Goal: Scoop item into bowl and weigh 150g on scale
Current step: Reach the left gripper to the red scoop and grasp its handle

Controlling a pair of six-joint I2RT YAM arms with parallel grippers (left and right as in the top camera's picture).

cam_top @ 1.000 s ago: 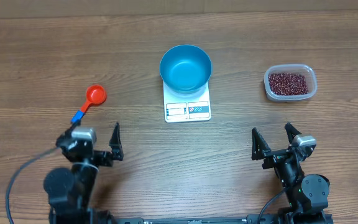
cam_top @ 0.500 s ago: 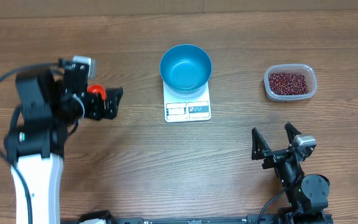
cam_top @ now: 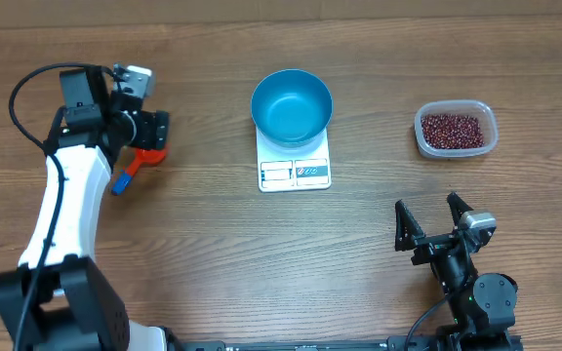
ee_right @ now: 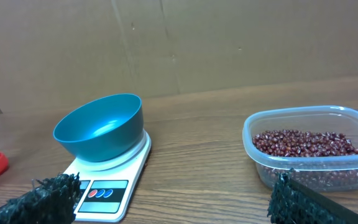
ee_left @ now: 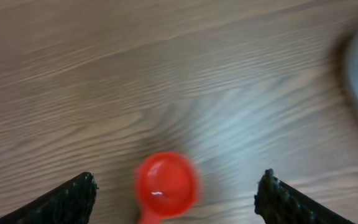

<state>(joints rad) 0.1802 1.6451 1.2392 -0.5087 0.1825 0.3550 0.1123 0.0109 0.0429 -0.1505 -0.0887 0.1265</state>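
The left arm was stretched out over the left part of the bench [cam_top: 261, 263], its gripper [ee_left: 177, 182] pointed down at a small red scoop [cam_top: 147, 156]. In the left wrist view, the two dark fingers [ee_left: 67, 202] stood wide apart, with the round red cup of the scoop between them and touching neither one. That gripper was open and held nothing. The scoop lay flat on the wood. From overhead, its blue handle end [cam_top: 122, 181] stuck out toward the near left, while the arm covered part of the cup.

The blue bowl [cam_top: 292, 105] sat on the far half of the white scale [cam_top: 295, 168], near the middle of the bench, and looked empty inside. The scale's display and buttons faced the near edge, clear of the bowl.

Well off to the right, the red-brown beans [cam_top: 451, 128] lay heaped in a clear plastic tub [cam_top: 491, 138], apart from the scale and bowl.

The right gripper [cam_top: 427, 216] waited near the front right edge of the bench, well short of the tub. Its jaws were spread fully and nothing was between them. Its wrist camera looked past both fingers [ee_right: 48, 200] to the bowl, scale and tub.
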